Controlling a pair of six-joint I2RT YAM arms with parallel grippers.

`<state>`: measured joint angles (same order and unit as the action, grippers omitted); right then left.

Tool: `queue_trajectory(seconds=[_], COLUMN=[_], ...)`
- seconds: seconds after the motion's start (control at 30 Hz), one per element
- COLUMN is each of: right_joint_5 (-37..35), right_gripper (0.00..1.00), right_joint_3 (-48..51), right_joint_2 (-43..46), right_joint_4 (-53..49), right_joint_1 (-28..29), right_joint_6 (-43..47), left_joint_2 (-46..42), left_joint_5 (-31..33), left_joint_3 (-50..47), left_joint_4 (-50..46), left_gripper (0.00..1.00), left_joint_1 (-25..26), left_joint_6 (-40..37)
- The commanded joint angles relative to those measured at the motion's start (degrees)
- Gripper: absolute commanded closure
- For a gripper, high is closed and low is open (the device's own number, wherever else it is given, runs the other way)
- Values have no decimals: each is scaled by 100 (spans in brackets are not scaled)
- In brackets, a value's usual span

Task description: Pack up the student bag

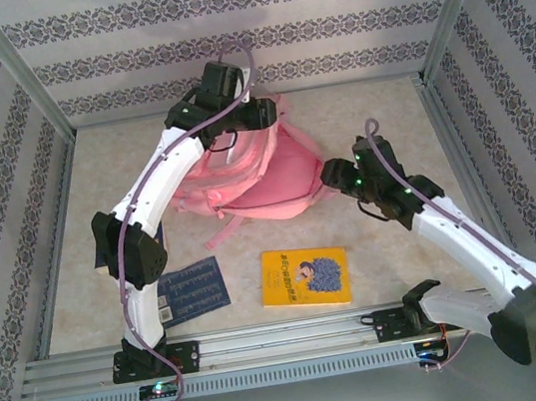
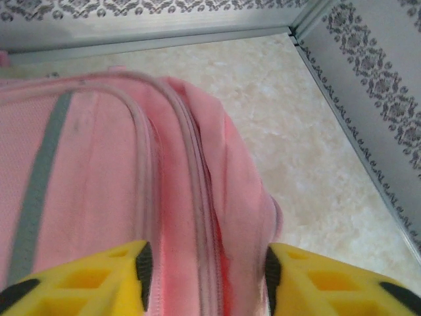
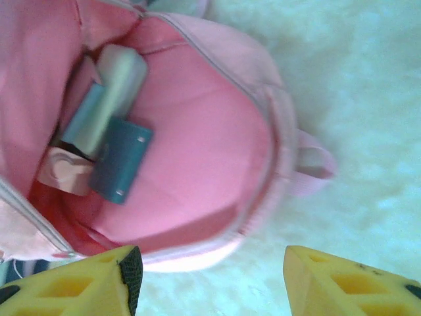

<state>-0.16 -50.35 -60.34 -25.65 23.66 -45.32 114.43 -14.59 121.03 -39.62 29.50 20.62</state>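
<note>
Visibly open pink student bag (image 1: 279,174), poss. bottle (image 3: 115,99) inside.

Left arm (image 1: 151,193) and right arm (image 1: 470,236) in white shells, black joint housings, lilac-grey cables (image 1: 249,60), tiny green lights (image 1: 359,183), yellow hollow-celled fingers (image 2: 85,286), black pads (image 2: 143,264)

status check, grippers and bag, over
left gripper open, astride student bag zip edge. right gripper open over bag mouth. bag open, items inside. yellow book, blue book unpacked on table.

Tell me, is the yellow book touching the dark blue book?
Apart. The top view shows a strip of bare table between the yellow book and the dark blue book.
</note>
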Motion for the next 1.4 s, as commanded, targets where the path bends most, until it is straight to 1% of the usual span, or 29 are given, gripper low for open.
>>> queue_trajectory(seconds=[0.0,0.1,0.17,0.27,0.33,0.37,0.47,0.5,0.6,0.73,0.83,0.9,1.03,1.17,1.27,1.3,1.33,1.37], right_joint_5=[158,742,1015,1153,1255,1263,1117,1102,1079,511,111,-100,-524,-680,-674,-701,-764,-816], right_gripper=[42,45,51,64,75,81,97,100,100,100,100,100,100,100,100,97,89,79], right_joint_3=[136,254,301,381,468,490,589,637,760,740,607,483,66,-415,-898,-984,-1037,-1018], right_joint_2=[197,255,147,-105,-329,-509,-928,-1111,-1670,-2114,-2547,-2869,-3274,-3438,-3478,-3397,-3245,-3042], right_joint_4=[-744,-1011,-1296,-1614,-1697,-1754,-1828,-1829,-1764,-1644,-1601,-1569,-1548,-1303,-1367,-1418,-1489,-1549], right_joint_1=[84,163,306,828,1194,1367,1888,1971,2003,1982,1832,1634,984,410,205,192,187,189], right_joint_6=[597,998,1206,1387,1372,1365,1347,1294,1067,829,801,808,924,1194,1476,1539,1578,1568], left_joint_2=[-351,-901,-1372,-2027,-2314,-2454,-2893,-3004,-3205,-3209,-3164,-3126,-2973,-2757,-2480,-2380,-2267,-2135], left_joint_5=[37,49,127,1,-160,-252,-268,-262,-281,-324,-351,-350,-393,-516,-618,-640,-646,-667], left_joint_3=[-228,-1009,-1697,-2771,-3350,-3678,-4559,-4777,-5265,-5529,-5664,-5732,-5821,-5871,-5809,-5771,-5700,-5598], left_joint_4=[341,552,731,837,795,776,847,862,808,640,679,722,752,875,1000,1039,1076,1103], left_gripper=[46,46,46,48,49,49,49,50,50,50,50,50,50,49,48,48,47,47], left_joint_1=[80,133,170,233,268,276,349,370,462,641,745,815,939,1021,1075,1093,1115,1136], left_joint_6=[91,65,78,159,318,378,432,450,459,315,285,259,195,163,104,84,59,26])
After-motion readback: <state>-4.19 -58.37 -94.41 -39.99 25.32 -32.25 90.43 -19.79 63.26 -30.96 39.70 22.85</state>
